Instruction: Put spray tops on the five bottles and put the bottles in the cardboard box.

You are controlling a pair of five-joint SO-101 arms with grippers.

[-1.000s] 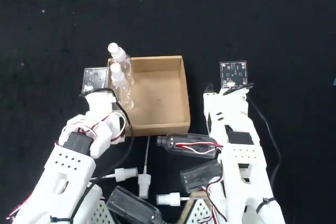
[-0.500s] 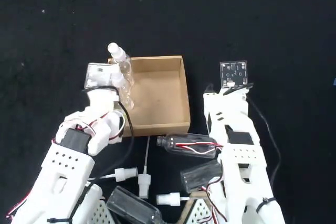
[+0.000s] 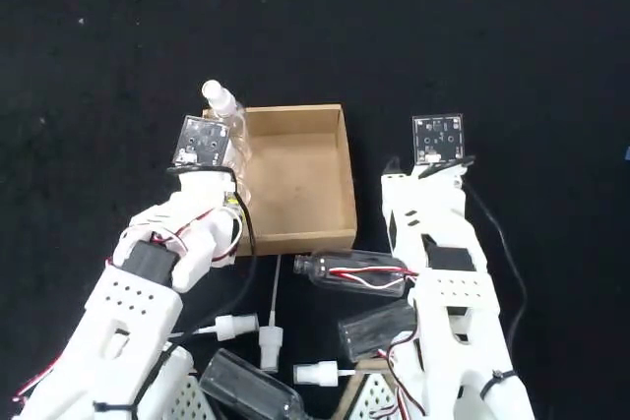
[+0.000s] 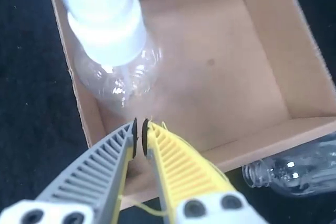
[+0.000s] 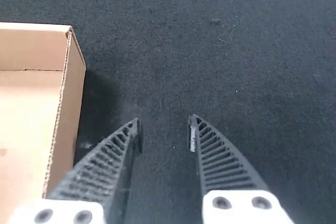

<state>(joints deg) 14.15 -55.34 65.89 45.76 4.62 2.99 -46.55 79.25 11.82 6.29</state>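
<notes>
Closest to the arm bases, three bare bottles lie on their sides on the black table, with three loose spray tops scattered among them. They look like empty clear plastic: light, smooth and a bit squashy, and likely to roll or slip if pinched hard. I'd grip one across the middle of its body, or at the neck. A top is best taken by its white collar, not by the thin tube.

Farther out, the right gripper hangs with its fingers apart and empty over the table, just beside the right wall of the cardboard box.

The left gripper is pinched nearly closed on nothing, over the box's near left corner. A capped bottle stands inside just past its fingertips, against the left wall. A farther bottle stands capped beyond it.
</notes>
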